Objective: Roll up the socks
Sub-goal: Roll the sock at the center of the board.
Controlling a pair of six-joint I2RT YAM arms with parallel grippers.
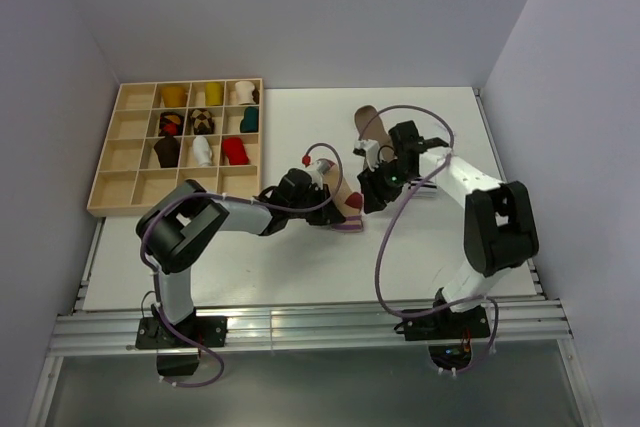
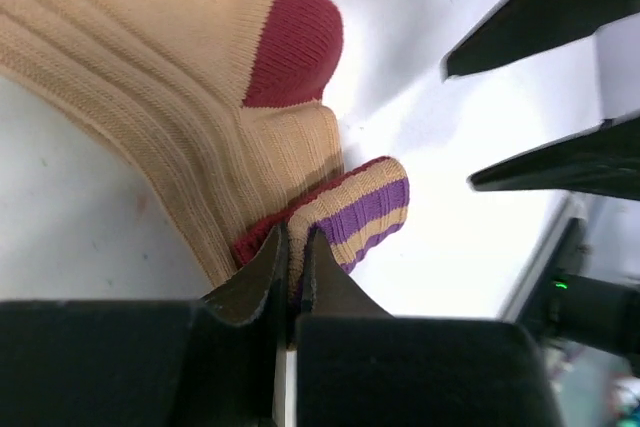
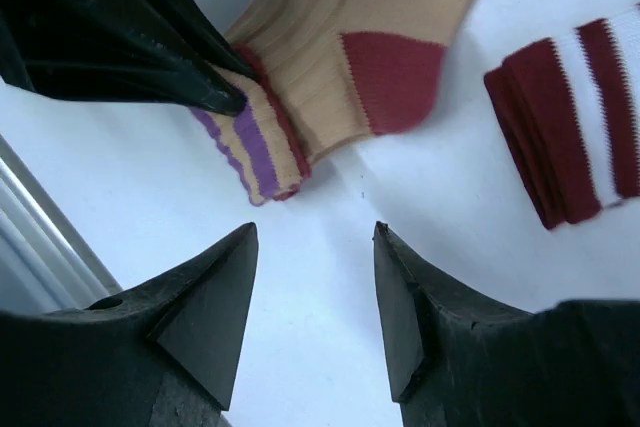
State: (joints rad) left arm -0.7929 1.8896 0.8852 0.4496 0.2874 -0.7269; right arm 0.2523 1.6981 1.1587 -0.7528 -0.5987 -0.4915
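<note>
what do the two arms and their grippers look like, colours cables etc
The left arm and right arm have white links, bulky black joints and black bases. A thin mauve cable loops loosely alongside each. The left gripper and right gripper have matte black, wedge-shaped fingers tapering to pointed tips. No markings are readable.

Left gripper (image 1: 326, 209), right gripper (image 1: 372, 193) close together at bench (image 1: 300, 267) centre, cream sock (image 1: 346, 200) between. Brown sock (image 1: 364, 119) 12 o'clock; tray (image 1: 108, 179) 10 o'clock.
</note>
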